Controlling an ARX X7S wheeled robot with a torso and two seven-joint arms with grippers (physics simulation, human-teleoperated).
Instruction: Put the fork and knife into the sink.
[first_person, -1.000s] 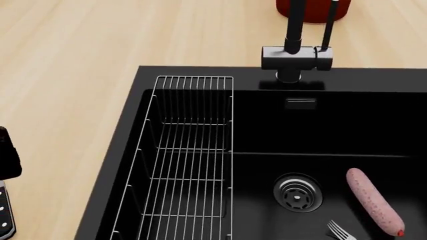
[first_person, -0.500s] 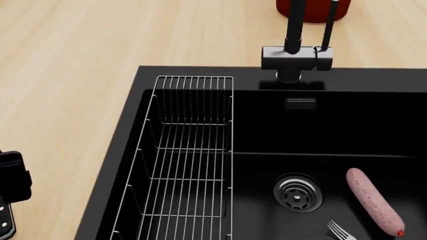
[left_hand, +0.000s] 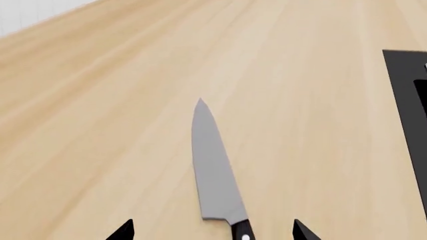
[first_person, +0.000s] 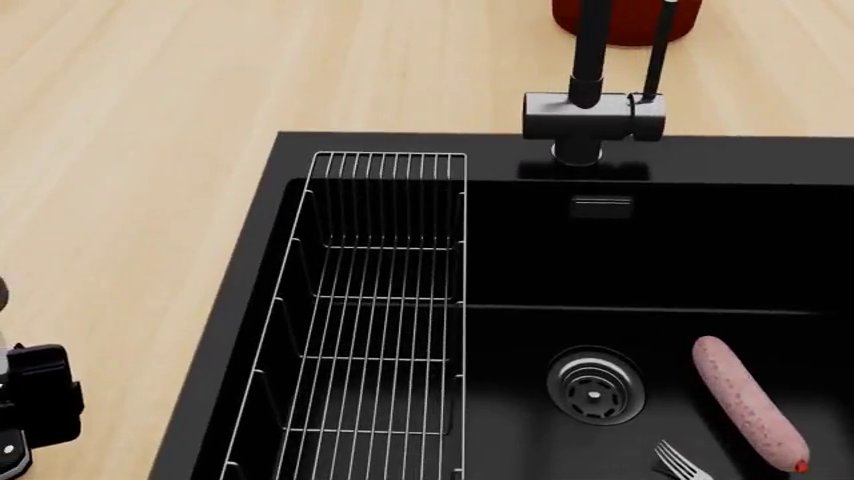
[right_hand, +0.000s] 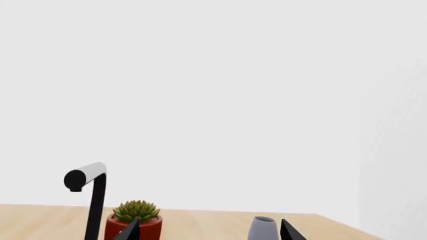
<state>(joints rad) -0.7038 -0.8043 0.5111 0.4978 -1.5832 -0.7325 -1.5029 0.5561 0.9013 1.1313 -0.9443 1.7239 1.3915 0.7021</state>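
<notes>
At the far left of the head view the left gripper (left_hand: 210, 231) hangs low over the wooden table (first_person: 147, 150), its dark body at the picture's edge. In the left wrist view its jaws stand wide, one tip on each side of the knife (left_hand: 213, 175), not touching it. The knife lies flat on the table, pale blade pointing away from the gripper, black riveted handle between the tips, well apart from the sink (first_person: 287, 200). The wire rack (first_person: 380, 320) fills the sink's left side. Right of it come the black faucet (first_person: 587, 110), the round steel drain (first_person: 595, 385), the fork (first_person: 683, 462) with its tines on the basin floor, and a pink sausage (first_person: 747, 402). The right gripper (right_hand: 208, 230), jaws wide and empty, faces a potted succulent (right_hand: 137, 220) and a grey vase (right_hand: 262, 227).
</notes>
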